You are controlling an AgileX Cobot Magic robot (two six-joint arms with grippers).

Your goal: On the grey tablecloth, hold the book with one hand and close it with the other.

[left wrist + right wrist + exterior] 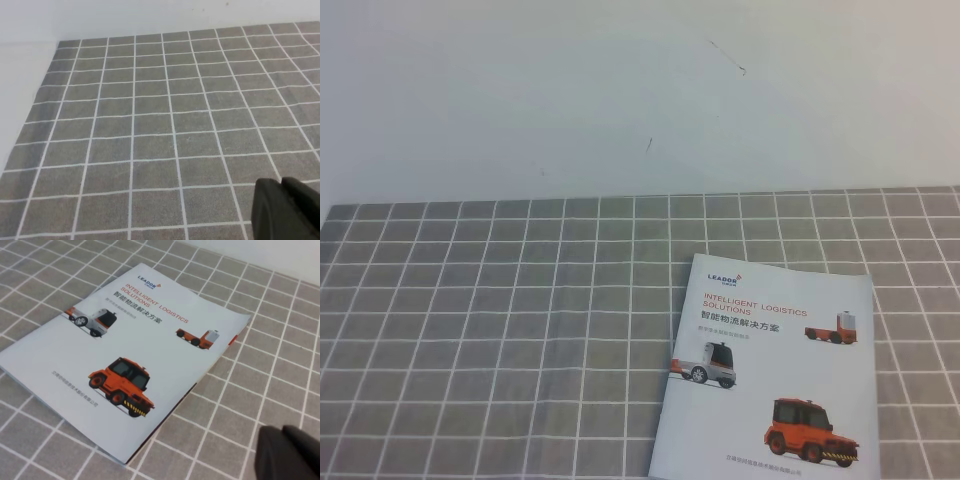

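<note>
Of the left tool (285,210) only a dark part shows at the lower right corner of the left wrist view, above bare cloth (150,130); I cannot tell whether its fingers are apart or together. The right tool (290,452) is also only a dark shape at the lower right corner of the right wrist view, and its state cannot be told either. It touches nothing that can be seen and is apart from the book (127,352). The book lies closed and flat on the cloth (280,365), cover up, with red title text, two orange vehicles and one white and orange vehicle. At its right edge a thin red strip of an inner page shows under the cover. In the high view the book (770,370) is at the lower right of the cloth (500,330), a little tilted, and its lower edge is cut by the frame. Neither tool is visible there. Behind the cloth is the white worktop (620,90) with some small dark marks.
</note>
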